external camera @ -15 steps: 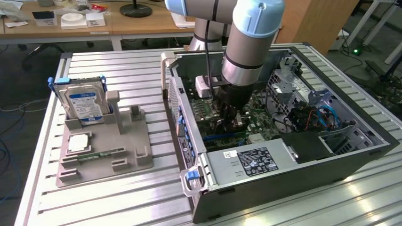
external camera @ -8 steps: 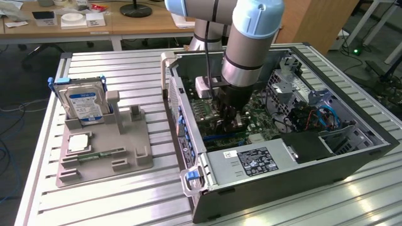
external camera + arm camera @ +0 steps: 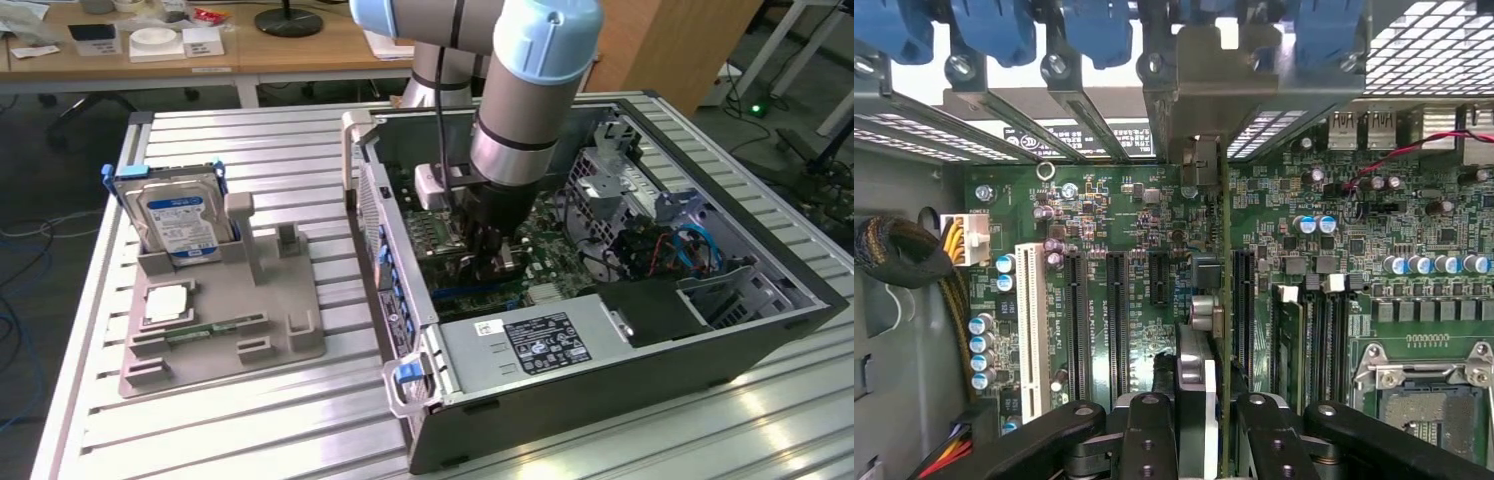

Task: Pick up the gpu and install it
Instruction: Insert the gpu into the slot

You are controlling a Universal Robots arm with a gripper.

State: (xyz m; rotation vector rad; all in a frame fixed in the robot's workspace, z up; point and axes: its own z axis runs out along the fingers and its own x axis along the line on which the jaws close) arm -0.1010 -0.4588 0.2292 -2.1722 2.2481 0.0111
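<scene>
Seen edge-on in the wrist view, the gpu [image 3: 1218, 300] is a thin card standing upright over the green motherboard [image 3: 1334, 270]. Its silver bracket [image 3: 1199, 90] lies against the rear slot openings of the case. My gripper [image 3: 1209, 435] is shut on the card, with one black finger [image 3: 1147, 440] on each side of it. In the exterior view the gripper [image 3: 483, 258] reaches down inside the open computer case [image 3: 747, 320], low over the motherboard. I cannot tell whether the card's edge sits in a slot.
Black expansion slots [image 3: 1116, 320] and a white slot [image 3: 1032, 330] run beside the card. Blue latches [image 3: 1004, 30] line the case rear. Outside the case, a grey fixture [image 3: 227, 330] holds a hard drive [image 3: 180, 220] and a green memory stick [image 3: 214, 327]. The power supply [image 3: 534, 345] sits at the case rear.
</scene>
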